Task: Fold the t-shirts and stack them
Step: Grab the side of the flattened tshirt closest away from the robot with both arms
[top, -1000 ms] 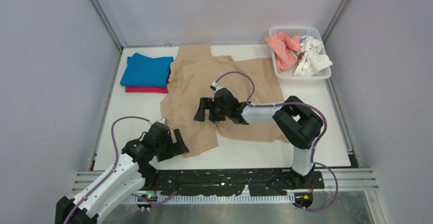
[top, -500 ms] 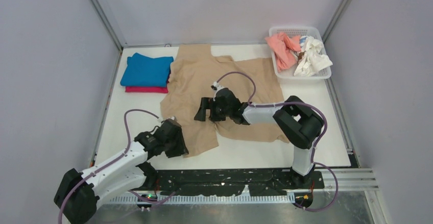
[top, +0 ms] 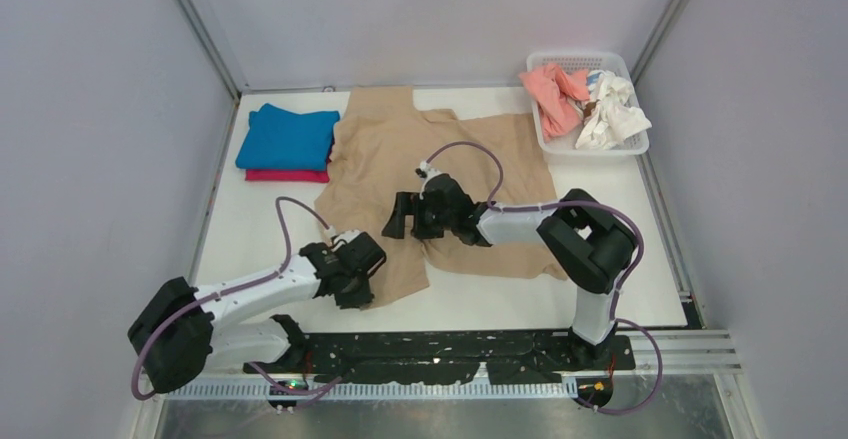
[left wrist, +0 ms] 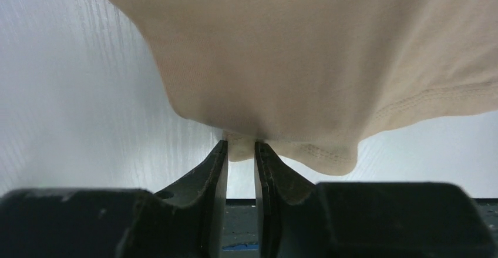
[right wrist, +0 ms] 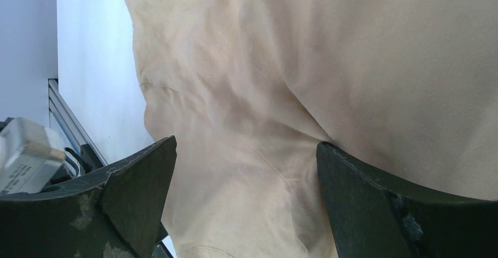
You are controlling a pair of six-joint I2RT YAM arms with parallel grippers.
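The tan t-shirt (top: 400,149) lies spread and rumpled across the middle of the table. My left gripper (top: 365,289) is at the shirt's near left hem. In the left wrist view its jaws (left wrist: 241,149) stand narrow, with a fold of the tan hem (left wrist: 320,155) between the tips. My right gripper (top: 397,217) rests open over the shirt's middle, its fingers wide apart with tan cloth (right wrist: 352,64) beneath them. A folded blue t-shirt (top: 288,137) sits on a magenta one (top: 287,175) at the back left.
A white mesh basket (top: 590,59) stands at the back right corner, holding a salmon-pink t-shirt (top: 555,94) and a white one (top: 612,109). Grey walls close in the table on the left, right and back. The black base rail (top: 450,344) runs along the near edge.
My left gripper has turned a little at the tan shirt's near hem, and its jaws have narrowed from wide apart around the cloth. The right arm has barely moved.
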